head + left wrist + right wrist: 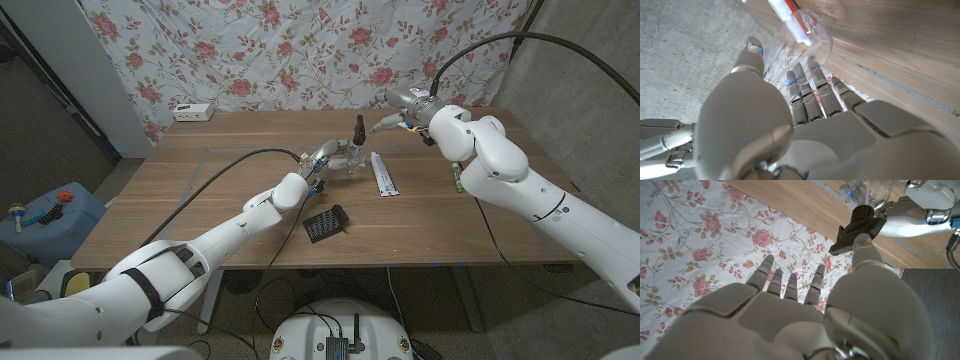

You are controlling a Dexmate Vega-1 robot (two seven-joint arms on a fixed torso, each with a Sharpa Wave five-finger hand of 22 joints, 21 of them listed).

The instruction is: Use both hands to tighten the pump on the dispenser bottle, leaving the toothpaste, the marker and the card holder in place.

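Observation:
The clear dispenser bottle [347, 160] stands upright at the table's middle back, its black pump [358, 128] on top. My left hand [320, 162] grips the bottle's body from the left; in the left wrist view its fingers [807, 85] wrap the clear bottle [812, 37]. My right hand [405, 113] hovers just right of the pump with fingers spread. In the right wrist view its thumb [863, 245] sits close under the pump head [857, 226]; whether they touch is unclear. The white toothpaste [382, 175], black card holder [325, 223] and marker [455, 180] lie on the table.
A white power strip [193, 112] sits at the table's back left corner. A floral cloth [300, 50] hangs behind the table. On the floor at the left stands a blue box [50, 215]. A black cable [215, 185] trails along my left arm.

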